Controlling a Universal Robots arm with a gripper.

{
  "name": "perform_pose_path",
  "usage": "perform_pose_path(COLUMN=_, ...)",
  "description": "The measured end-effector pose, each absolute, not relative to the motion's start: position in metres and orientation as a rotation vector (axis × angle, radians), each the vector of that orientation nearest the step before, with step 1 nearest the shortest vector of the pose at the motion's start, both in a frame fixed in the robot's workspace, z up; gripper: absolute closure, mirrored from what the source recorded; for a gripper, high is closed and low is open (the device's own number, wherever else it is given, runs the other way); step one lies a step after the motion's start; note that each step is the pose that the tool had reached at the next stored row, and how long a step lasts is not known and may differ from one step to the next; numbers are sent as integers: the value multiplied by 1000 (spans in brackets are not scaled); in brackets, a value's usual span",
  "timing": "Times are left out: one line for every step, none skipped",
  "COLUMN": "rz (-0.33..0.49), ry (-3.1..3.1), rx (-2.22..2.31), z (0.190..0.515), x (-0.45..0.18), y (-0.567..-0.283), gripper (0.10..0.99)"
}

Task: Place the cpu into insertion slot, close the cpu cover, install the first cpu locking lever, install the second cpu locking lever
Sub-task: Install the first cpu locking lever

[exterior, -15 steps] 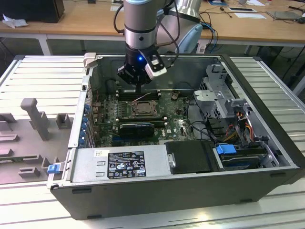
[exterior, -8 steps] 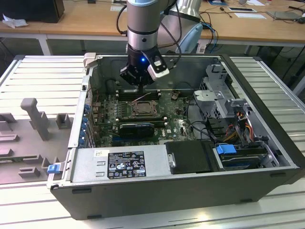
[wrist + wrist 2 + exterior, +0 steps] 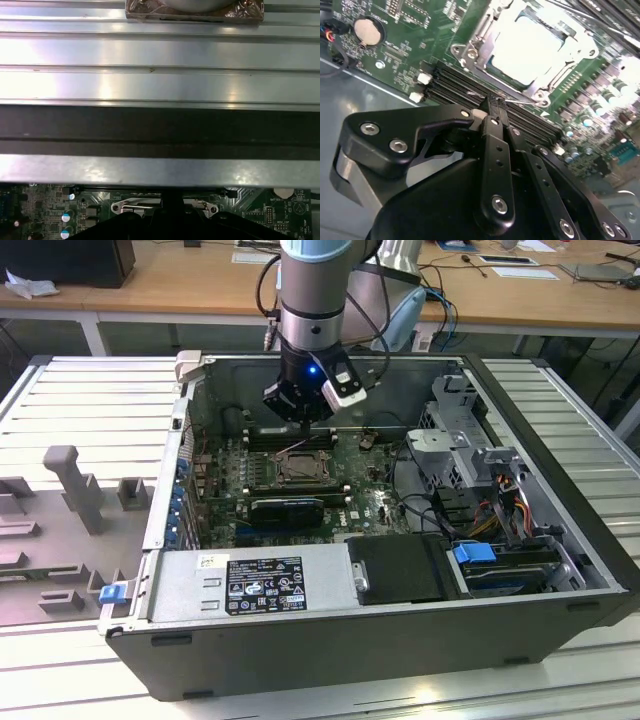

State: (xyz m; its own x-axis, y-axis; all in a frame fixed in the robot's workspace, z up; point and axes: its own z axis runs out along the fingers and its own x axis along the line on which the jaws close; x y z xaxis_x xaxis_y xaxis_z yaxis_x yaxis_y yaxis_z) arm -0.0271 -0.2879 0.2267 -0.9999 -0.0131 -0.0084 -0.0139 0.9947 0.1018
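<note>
**Tool at a locking lever beside the covered socket**

One tool (image 3: pixel 494 107), fingers pressed together, tip at a thin wire lever (image 3: pixel 517 102) along the insertion slot (image 3: pixel 530 47) edge nearest the memory slots (image 3: pixel 470 85). One cpu (image 3: pixel 532 42) lies seated mid-motherboard (image 3: pixel 300 475), one cpu cover (image 3: pixel 475 52) closed over it. Judgement: a lever step is in hand; press steadily along the lever's arc, keeping clear of the memory slots. Whether the tip touches the lever cannot be told.

Arm (image 3: pixel 312 300) vertical, wrist down; pincer (image 3: pixel 492 107) fingers pressed together, empty.
</note>
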Motion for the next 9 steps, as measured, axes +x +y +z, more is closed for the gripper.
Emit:
perform_pose_path(rz=160, ry=3130, rx=-21, z=225, x=-26, y=-287, gripper=980)
perform_pose_path(rz=160, ry=3130, rx=-21, z=224, x=-25, y=-287, gripper=980)
perform_pose_path(rz=160, ry=3129, rx=-21, z=221, x=-25, y=-287, gripper=980)
perform_pose_path(rz=160, ry=3127, rx=-22, z=219, x=-24, y=-287, gripper=980)
perform_pose_path(rz=159, ry=3126, rx=-23, z=218, x=-24, y=-287, gripper=980)
perform_pose_path(rz=160, ry=3125, rx=-23, z=216, x=-23, y=-287, gripper=980)
perform_pose_path(rz=160, ry=3125, rx=-23, z=215, x=-23, y=-287, gripper=980)
perform_pose_path(rz=159, ry=3125, rx=-23, z=213, x=-22, y=-287, gripper=980)
perform_pose_path(rz=159, ry=3124, rx=-23, z=211, x=-22, y=-287, gripper=980)
